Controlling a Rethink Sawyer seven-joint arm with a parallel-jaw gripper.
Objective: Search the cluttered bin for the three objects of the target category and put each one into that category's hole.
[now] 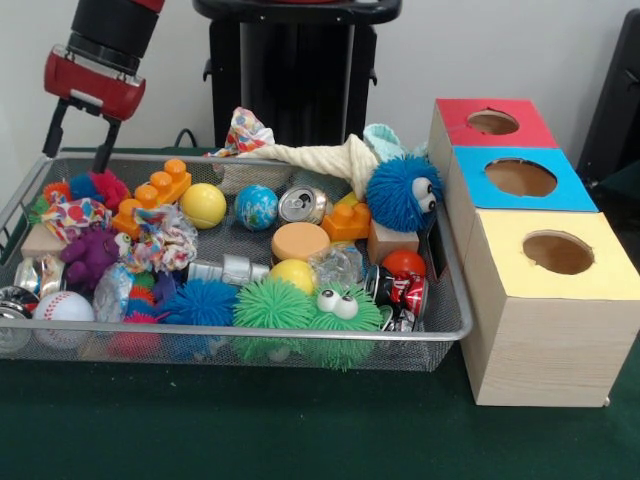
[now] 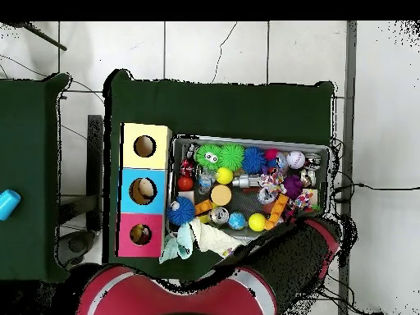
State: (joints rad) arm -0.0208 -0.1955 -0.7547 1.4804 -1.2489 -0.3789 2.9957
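– Guessing the category first: which three go together in the mesh bin (image 1: 250, 333)?

– My guess is cans: a silver can (image 1: 303, 205) near the far middle, another at the end farthest from the boxes, and a red can (image 1: 400, 290) at the end nearest the boxes.

– How would they handle?

– They look light, thin-walled and slick. They are already dented, so a hard squeeze would crumple them more. I'd close across the narrow body, not the rim.

– And the claw (image 1: 80, 138)?

– It hangs spread and empty above the bin's opposite end, clear of all three. Soft spiky toys crowd the red can, so it may snag.
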